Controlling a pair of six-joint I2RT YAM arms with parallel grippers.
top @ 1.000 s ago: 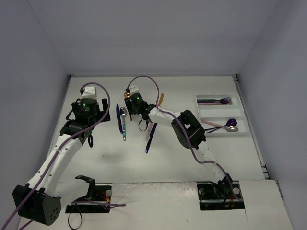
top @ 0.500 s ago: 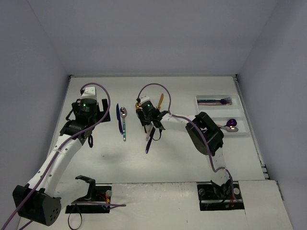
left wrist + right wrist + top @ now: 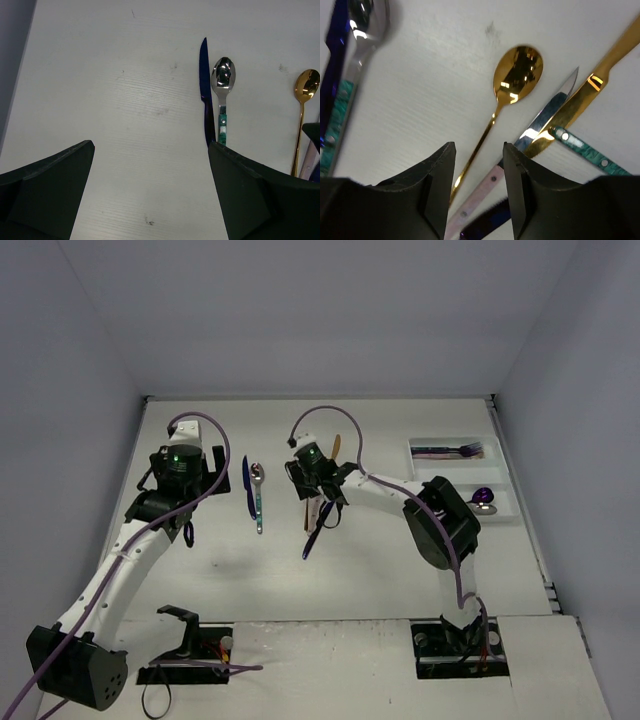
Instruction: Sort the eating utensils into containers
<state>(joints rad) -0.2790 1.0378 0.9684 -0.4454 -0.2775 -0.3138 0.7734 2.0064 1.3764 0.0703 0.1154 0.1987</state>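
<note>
The right gripper (image 3: 477, 160), part-open, straddles the gold spoon (image 3: 516, 75) at its handle for a crosswise pinch; the left gripper (image 3: 151, 150) hangs wide open, empty.

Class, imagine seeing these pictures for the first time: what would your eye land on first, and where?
The gold spoon mid-table, its slim handle running between the open fingers of the right gripper. Left of it, a dark blue knife and teal-handled spoon lie side by side ahead of the wide-open left gripper. The white tray sits far right.
</note>
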